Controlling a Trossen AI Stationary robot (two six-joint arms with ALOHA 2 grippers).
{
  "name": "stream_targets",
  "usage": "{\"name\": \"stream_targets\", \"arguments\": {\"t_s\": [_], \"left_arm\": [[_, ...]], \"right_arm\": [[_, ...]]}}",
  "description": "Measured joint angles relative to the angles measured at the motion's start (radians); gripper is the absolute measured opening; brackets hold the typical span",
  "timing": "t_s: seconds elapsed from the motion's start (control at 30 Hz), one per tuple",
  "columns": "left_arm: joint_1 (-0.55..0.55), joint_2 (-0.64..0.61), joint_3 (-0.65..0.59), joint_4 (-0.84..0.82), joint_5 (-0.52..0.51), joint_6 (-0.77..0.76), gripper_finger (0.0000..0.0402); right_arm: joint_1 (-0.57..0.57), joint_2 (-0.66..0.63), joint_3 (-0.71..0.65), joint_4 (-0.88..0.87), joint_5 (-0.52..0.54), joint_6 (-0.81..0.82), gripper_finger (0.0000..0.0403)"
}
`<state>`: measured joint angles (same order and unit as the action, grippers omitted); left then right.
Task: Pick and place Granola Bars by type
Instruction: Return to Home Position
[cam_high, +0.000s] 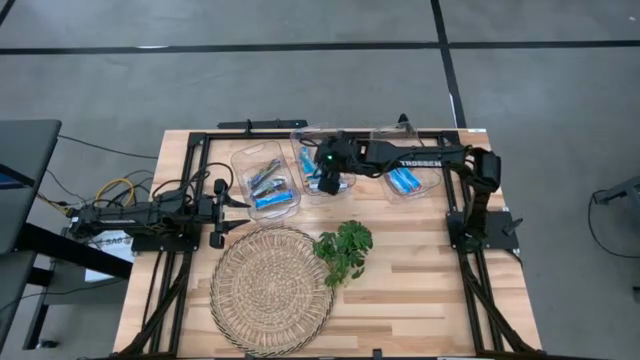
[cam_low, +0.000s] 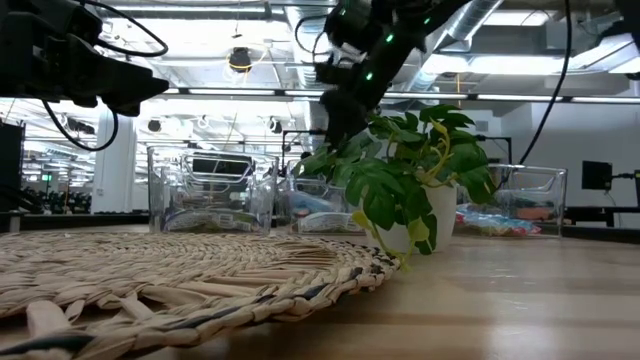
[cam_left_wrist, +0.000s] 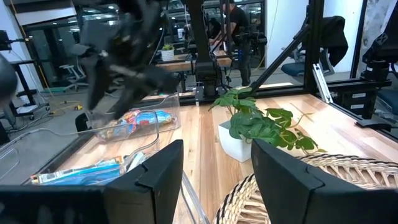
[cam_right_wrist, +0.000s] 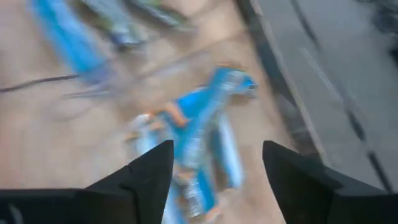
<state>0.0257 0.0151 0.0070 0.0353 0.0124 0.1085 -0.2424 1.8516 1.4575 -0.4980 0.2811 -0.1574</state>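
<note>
In clear bins (cam_high: 243, 158), blue bars (cam_high: 403, 180), right jaws parted above, left arm (cam_high: 140, 215) aside

Three clear bins (cam_high: 239, 168), one woven mat (cam_high: 272, 290), one potted plant (cam_high: 343, 250), two dark arms (cam_high: 420, 157); granola bars (cam_high: 272, 199) too heaped to count.

Granola bars (cam_high: 265, 178) lie sorted in 3 clear bins along the far side of the tabletop (cam_high: 420, 290).

Left bin (cam_high: 240, 160): several blue-and-silver bars (cam_high: 262, 176) lying flat at mixed angles, and 1 bright blue bar (cam_high: 273, 201) lying crosswise at the near end.

Middle bin (cam_high: 297, 140): multicoloured bars (cam_left_wrist: 142, 117) in blue and tan wrappers, piled flat and overlapping; count cannot be told.

Right bin (cam_high: 432, 186): bright blue bars (cam_high: 403, 180) lying flat, side by side, touching.
</note>
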Motion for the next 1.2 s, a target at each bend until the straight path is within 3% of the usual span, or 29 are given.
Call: {"name": "stream_targets", "arguments": {"t_s": [0.2, 0.33, 0.5, 0.77, 0.83, 0.97, 1.2], "left_arm": [[0.000, 0.000, 0.000, 0.000, 0.000, 0.000, 0.0183], [0.000, 0.000, 0.000, 0.000, -0.001, 0.000, 0.0183], [0.000, 0.000, 0.000, 0.000, -0.001, 0.000, 0.0183], [0.000, 0.000, 0.000, 0.000, -0.001, 0.000, 0.0183], [0.000, 0.000, 0.000, 0.000, -0.001, 0.000, 0.0183], [0.000, 0.000, 0.000, 0.000, -0.001, 0.000, 0.0183], [0.000, 0.000, 0.000, 0.000, -0.001, 0.000, 0.0183]], "right_arm": [[0.103, -0.169, -0.161, 0.048, -0.162, 0.000, 0.0245], [0.224, -0.332, -0.348, 0.121, -0.192, 0.031, 0.0245], [0.384, -0.524, -0.577, 0.241, -0.225, 0.263, 0.0244], [0.497, -0.850, -0.931, 0.431, -0.283, 0.654, 0.0244], [0.520, -0.925, -1.027, 0.529, -0.283, 0.622, 0.0244], [0.573, -1.022, -1.193, 0.726, -0.289, 0.411, 0.0244], [0.609, -1.068, -1.361, 1.022, -0.294, 0.153, 0.0244]]}}
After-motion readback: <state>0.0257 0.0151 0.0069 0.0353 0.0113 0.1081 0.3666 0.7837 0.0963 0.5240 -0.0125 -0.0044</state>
